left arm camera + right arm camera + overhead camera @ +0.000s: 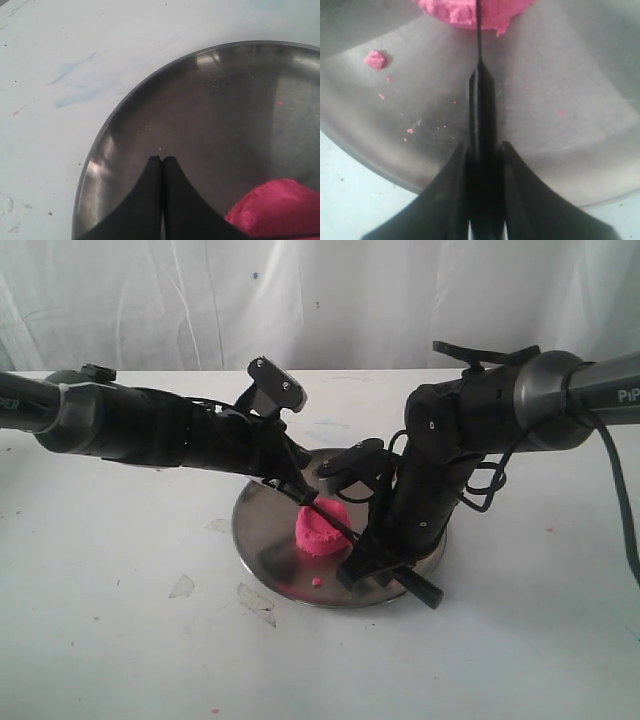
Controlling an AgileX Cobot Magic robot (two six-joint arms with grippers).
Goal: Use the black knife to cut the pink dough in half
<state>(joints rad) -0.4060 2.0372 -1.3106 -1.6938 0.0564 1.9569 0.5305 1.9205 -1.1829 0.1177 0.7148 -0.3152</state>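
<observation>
The pink dough (322,529) is one rounded lump in the middle of the round steel plate (262,540). My right gripper (368,558) is shut on the black knife (345,528) by its handle, whose end sticks out past the plate's near edge. The thin blade (479,30) runs straight into the pink dough (455,10), edge down. My left gripper (303,495) is shut with nothing in it, its tips hovering at the lump's far left side; in the left wrist view the fingertips (154,165) touch each other over bare plate (210,115), with the pink dough (280,205) beside them.
A tiny pink crumb (316,582) lies on the plate near its front rim, also visible as the crumb (375,59) with a few specks around it. The plate sits on a white table (120,620) with faint stains. A white curtain hangs behind.
</observation>
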